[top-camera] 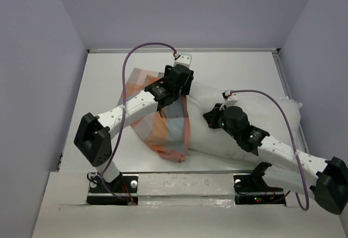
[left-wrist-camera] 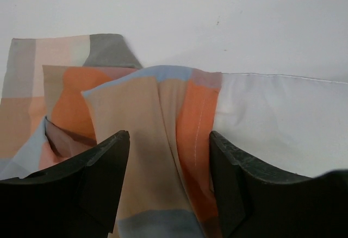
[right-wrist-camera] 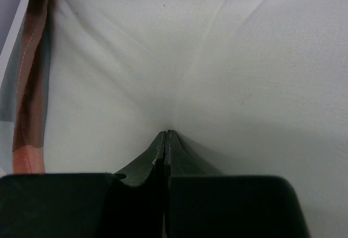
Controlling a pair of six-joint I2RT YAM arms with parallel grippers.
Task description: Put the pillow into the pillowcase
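The white pillow [top-camera: 255, 113] lies across the table's right half, its left end inside the checked pillowcase [top-camera: 171, 132]. My left gripper [top-camera: 175, 88] hovers over the case's upper edge. In the left wrist view it [left-wrist-camera: 169, 140] is open, its jaws straddling a raised fold of the pillowcase [left-wrist-camera: 141, 113] beside the bare pillow [left-wrist-camera: 272, 113]. My right gripper [top-camera: 213, 117] sits on the pillow's left part. In the right wrist view it [right-wrist-camera: 166, 133] is shut, with creases in the pillow [right-wrist-camera: 217, 58] running into its tips. The pillowcase hem [right-wrist-camera: 32, 86] shows at the left.
The white table [top-camera: 103, 80] is walled by grey panels on three sides. A metal rail [top-camera: 285, 80] runs along its right edge. Purple cables loop above both arms. Part of the case lies flat on the table [left-wrist-camera: 217, 10] at the far left.
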